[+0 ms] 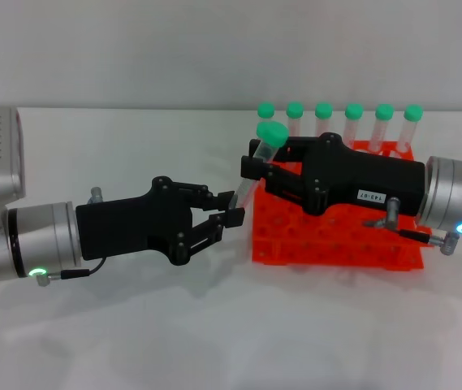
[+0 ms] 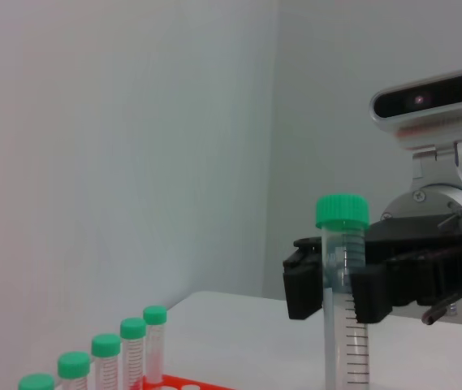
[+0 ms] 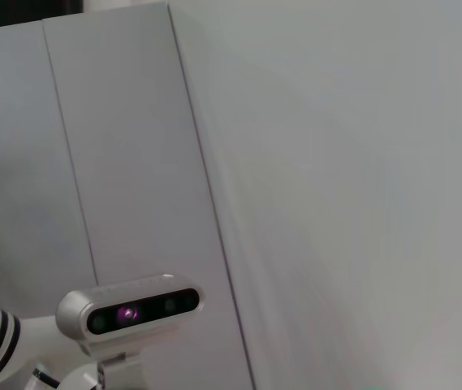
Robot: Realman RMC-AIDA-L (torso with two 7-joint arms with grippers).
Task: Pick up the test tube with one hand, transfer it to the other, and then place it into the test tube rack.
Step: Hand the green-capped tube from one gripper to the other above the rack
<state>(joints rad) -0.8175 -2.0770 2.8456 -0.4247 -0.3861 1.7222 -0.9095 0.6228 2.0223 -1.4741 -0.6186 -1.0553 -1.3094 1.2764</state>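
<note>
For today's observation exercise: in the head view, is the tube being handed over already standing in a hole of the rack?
No. The tube hangs tilted in the air beside the rack, gripped by the left gripper near its lower end.

The test tube (image 1: 255, 173) stands between both hands, left of the test tube rack (image 1: 336, 240).

The test tube (image 1: 256, 166), clear with a green cap, is held nearly upright, cap uppermost, just left of the test tube rack (image 1: 336, 236). The orange-red rack is set on the tabletop (image 1: 133, 325), right of centre.
</note>
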